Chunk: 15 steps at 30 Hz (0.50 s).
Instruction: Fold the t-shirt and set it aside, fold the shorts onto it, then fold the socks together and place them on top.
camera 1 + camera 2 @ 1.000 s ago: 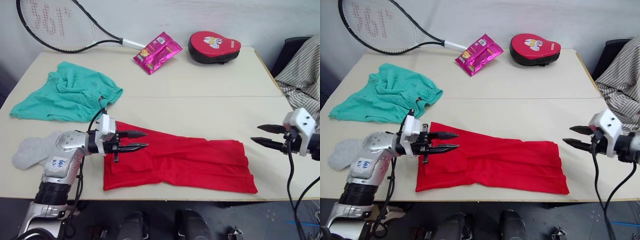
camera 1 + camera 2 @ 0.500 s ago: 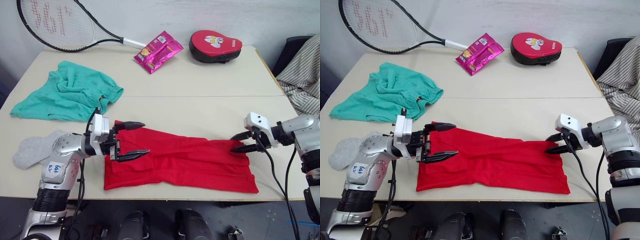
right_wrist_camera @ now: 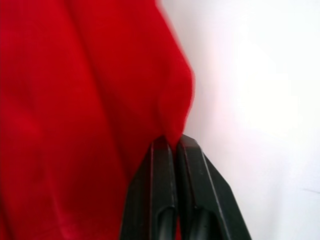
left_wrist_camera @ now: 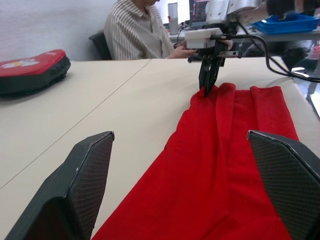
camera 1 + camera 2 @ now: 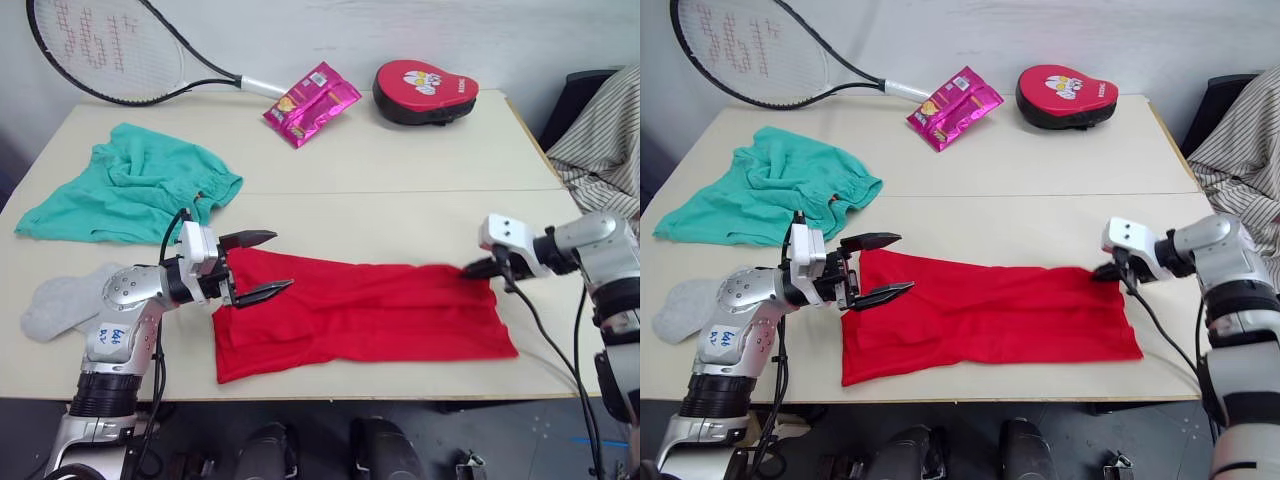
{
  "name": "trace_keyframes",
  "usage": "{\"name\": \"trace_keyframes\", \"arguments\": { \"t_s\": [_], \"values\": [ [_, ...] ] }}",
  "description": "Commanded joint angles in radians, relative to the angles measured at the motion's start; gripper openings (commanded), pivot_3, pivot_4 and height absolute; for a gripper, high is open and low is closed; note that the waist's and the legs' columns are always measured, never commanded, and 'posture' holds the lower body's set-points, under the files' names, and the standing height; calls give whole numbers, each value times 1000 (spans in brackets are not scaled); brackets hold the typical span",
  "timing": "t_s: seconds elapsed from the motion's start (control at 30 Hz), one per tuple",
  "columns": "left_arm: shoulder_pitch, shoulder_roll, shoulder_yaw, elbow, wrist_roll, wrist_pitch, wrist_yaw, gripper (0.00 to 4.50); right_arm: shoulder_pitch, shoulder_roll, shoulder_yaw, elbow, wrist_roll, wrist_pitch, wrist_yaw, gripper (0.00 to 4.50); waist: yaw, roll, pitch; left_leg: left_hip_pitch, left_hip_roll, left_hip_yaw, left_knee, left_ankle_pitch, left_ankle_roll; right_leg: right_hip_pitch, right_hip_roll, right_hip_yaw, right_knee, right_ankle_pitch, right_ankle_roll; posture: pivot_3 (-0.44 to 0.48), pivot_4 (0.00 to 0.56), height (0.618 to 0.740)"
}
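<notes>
1. The t-shirt (image 5: 365, 318) is laid out in a long folded strip near the front edge of the table (image 5: 400, 170).
2. The right gripper (image 5: 1108, 271) has its fingers pinched tight on the shirt's far right corner; the cloth bunches up into a little peak right at the fingertips (image 3: 170, 150).
3. The left gripper (image 5: 262, 265) is spread wide open at the shirt's left end, one finger above the far corner and one over the red cloth, holding nothing.
4. The shorts (image 5: 130, 185) are crumpled on the left side of the table, well apart from the shirt.
5. The socks (image 5: 62, 303) sit at the front left, just beside the left arm.
6. At the back: a tennis racket (image 5: 110, 55), a pink snack packet (image 5: 312, 103) and a red padded mitt (image 5: 425, 90).
7. No containers on the table.
</notes>
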State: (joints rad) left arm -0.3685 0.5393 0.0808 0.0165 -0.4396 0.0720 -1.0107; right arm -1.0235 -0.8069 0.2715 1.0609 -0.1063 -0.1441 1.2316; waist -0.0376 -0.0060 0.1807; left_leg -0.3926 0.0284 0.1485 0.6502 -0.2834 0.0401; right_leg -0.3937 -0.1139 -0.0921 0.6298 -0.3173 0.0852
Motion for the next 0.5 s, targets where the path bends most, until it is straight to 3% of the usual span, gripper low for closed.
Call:
{"name": "trace_keyframes", "arguments": {
  "t_s": [0.03,0.17,0.37,0.5],
  "values": [
    [-37,-18,27,42,63,-50,99,4500,-90,30,-17,99,-86,-67,-299,14,0,0,0,0,0,0,0,0,0,0,0,0,0,0,0,0,150,740],
    [-76,-41,28,111,126,-81,201,4500,-122,76,-10,178,-157,-101,-532,14,3,0,0,-1,0,0,-1,1,-1,-1,0,0,0,0,0,0,150,740],
    [-102,-60,7,155,163,-87,245,4500,-112,88,-67,222,-131,-100,-567,14,7,0,0,-6,0,0,1,2,2,-2,0,-2,1,1,2,0,150,740],
    [-158,-62,-7,229,177,-66,239,4500,-81,12,-159,190,-50,-70,-439,1043,13,0,0,-8,0,-1,3,3,3,-2,1,-4,2,1,2,0,150,740]
  ]
}}
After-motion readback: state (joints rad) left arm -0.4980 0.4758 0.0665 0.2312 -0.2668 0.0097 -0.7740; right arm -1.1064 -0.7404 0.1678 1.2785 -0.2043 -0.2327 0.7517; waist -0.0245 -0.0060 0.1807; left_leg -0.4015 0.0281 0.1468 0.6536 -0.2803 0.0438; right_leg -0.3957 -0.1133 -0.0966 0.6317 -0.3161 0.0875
